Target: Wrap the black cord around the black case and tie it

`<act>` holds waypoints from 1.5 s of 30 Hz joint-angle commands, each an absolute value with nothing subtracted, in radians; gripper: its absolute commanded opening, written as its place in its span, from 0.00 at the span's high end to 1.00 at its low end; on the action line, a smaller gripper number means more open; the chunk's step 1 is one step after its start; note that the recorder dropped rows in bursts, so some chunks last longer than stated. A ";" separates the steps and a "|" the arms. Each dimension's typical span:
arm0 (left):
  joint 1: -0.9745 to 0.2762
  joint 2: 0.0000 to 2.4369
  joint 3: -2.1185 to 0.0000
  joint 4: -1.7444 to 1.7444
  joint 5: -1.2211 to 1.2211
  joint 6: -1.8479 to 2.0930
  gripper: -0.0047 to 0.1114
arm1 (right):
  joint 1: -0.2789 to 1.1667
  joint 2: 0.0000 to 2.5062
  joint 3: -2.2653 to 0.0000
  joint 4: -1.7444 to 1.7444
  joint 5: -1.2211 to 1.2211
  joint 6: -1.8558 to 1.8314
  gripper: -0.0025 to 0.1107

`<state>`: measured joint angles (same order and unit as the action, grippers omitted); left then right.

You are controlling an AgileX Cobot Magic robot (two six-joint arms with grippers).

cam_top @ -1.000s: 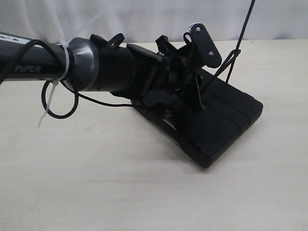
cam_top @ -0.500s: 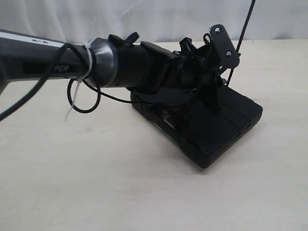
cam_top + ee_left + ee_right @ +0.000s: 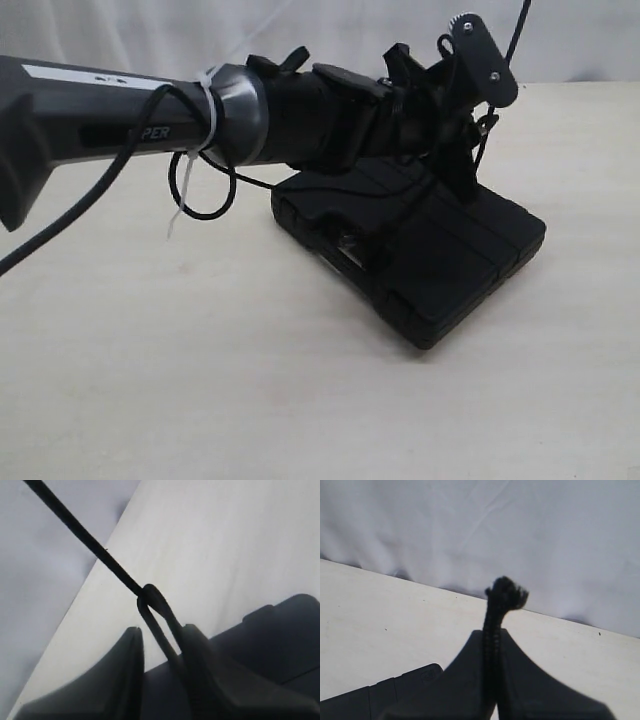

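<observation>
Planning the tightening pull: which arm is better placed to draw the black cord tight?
Likely right: the right end effector is shut on the black cord's frayed tip, while the left end effector, over the black case, only has a loop between parted jaws.

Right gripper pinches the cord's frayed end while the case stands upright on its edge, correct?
No. The exterior view shows the case lying flat on the table, not on its edge. The right gripper does pinch the frayed end of the cord.
</observation>
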<state>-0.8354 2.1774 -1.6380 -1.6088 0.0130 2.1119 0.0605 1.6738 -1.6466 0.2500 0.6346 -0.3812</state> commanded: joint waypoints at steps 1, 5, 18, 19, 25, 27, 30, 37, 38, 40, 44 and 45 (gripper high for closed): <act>-0.832 2.228 -1.659 -1.611 0.069 2.141 0.79 | 0.061 1.662 -1.644 0.250 0.655 -0.381 0.94; -0.832 2.287 -1.659 -1.609 0.061 2.141 0.95 | 0.061 1.662 -1.639 0.250 0.657 -0.381 0.94; -0.836 2.343 -1.659 -1.609 0.071 2.141 0.96 | -0.056 1.662 -1.625 0.037 0.607 -0.152 0.94; -0.836 2.360 -1.659 -1.609 0.059 2.141 0.96 | -0.083 1.662 -1.603 0.037 0.593 -0.139 0.94; -0.838 2.352 -1.647 -1.610 0.037 2.141 0.96 | -0.191 1.672 -1.433 0.039 0.401 -0.087 0.94; -0.838 2.330 -1.641 -1.617 0.010 2.141 0.96 | -0.222 1.687 -1.410 0.039 0.375 -0.077 0.94; -0.838 2.253 -1.594 -1.616 -0.035 2.141 0.96 | -0.294 1.755 -1.400 0.039 0.381 -0.036 0.94; -0.831 2.216 -1.456 -1.523 -0.009 2.141 0.96 | -0.422 1.789 -1.399 0.087 0.390 -0.007 0.94; -0.831 2.214 -1.454 -1.529 0.000 2.141 0.96 | -0.422 1.789 -1.393 0.089 0.386 -0.007 0.94; -0.831 2.193 -1.454 -1.528 0.073 2.137 0.96 | -0.416 1.792 -1.367 0.093 0.359 -0.008 0.94; -0.835 2.131 -1.463 -1.528 0.148 2.128 0.96 | -0.405 1.800 -1.357 0.117 0.335 -0.015 0.94; -0.835 2.121 -1.470 -1.528 0.148 2.128 0.96 | -0.405 1.800 -1.357 0.121 0.330 -0.015 0.94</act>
